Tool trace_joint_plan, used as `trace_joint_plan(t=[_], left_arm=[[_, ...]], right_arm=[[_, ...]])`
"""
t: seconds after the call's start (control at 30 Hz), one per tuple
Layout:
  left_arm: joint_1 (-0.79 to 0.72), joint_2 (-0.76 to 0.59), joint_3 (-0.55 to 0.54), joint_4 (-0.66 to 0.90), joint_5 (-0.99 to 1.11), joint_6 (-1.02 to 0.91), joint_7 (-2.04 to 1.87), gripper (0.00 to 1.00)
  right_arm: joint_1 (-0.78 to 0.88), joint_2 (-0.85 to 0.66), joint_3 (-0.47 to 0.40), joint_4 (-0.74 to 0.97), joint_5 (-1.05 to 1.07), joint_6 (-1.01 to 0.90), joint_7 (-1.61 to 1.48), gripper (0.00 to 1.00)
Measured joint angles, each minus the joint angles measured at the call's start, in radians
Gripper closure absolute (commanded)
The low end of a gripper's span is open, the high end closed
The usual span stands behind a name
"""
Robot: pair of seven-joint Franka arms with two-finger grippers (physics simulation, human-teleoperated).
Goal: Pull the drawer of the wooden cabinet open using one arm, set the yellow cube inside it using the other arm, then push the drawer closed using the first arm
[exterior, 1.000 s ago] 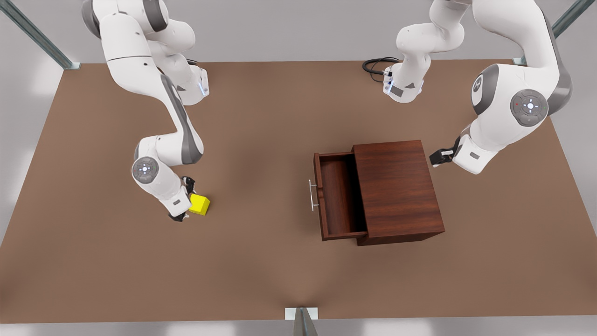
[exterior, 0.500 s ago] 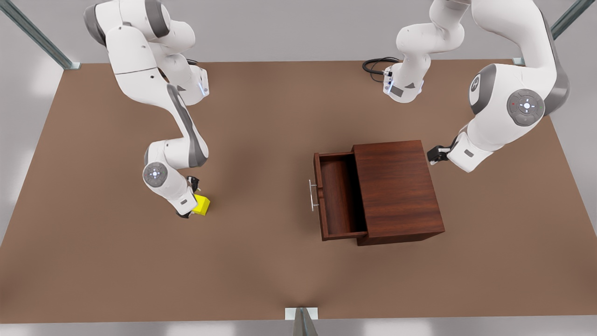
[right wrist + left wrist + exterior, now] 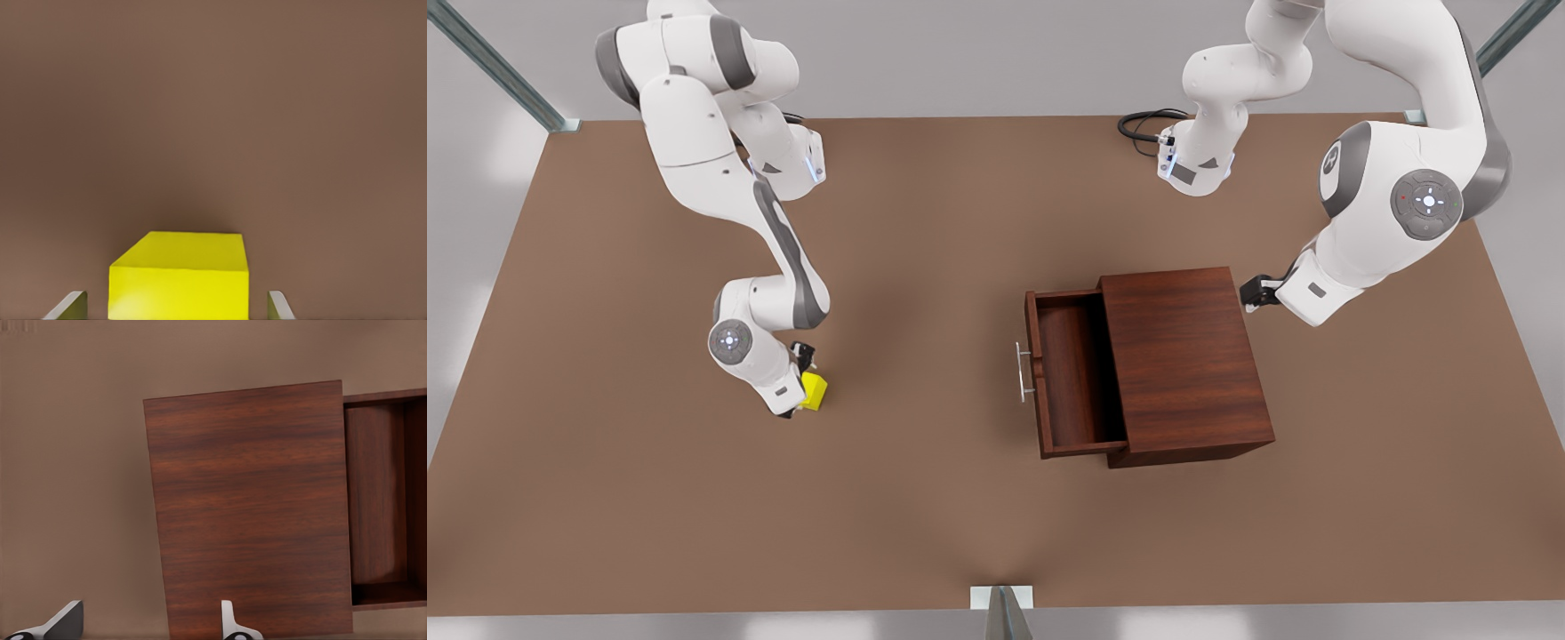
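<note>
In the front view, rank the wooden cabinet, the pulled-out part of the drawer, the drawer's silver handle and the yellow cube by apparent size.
1. wooden cabinet
2. drawer
3. yellow cube and silver handle: too close to rank; the right gripper covers part of the cube.

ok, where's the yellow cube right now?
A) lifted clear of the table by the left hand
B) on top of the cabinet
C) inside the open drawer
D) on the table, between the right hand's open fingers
D: the yellow cube sits on the table, the right hand straddling it with a gap either side; the drawer stands open.
</note>
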Motion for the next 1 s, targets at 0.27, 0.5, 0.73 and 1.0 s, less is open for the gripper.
trace_joint_plan(t=[0.27,0.5,0.73,1.0], left_arm=[[-0.001,0.0,0.0,0.0,0.001,0.0,0.013,0.0],[0.0,0.0,0.0,0.0,0.001,0.0,0.021,0.0],[-0.001,0.0,0.0,0.0,0.002,0.0,0.026,0.0],[-0.002,-0.003,0.0,-0.006,0.004,0.0,0.03,0.0]], right_arm=[[-0.006,0.038,-0.002,-0.013,0.022,0.052,0.007,0.0],[-0.006,0.023,-0.002,-0.013,0.036,0.06,-0.001,0.49],[0.014,-0.096,0.0,0.049,0.062,-0.069,-0.011,0.48],[0.162,-0.088,0.001,0.335,0.125,-0.29,0.054,0.48]])
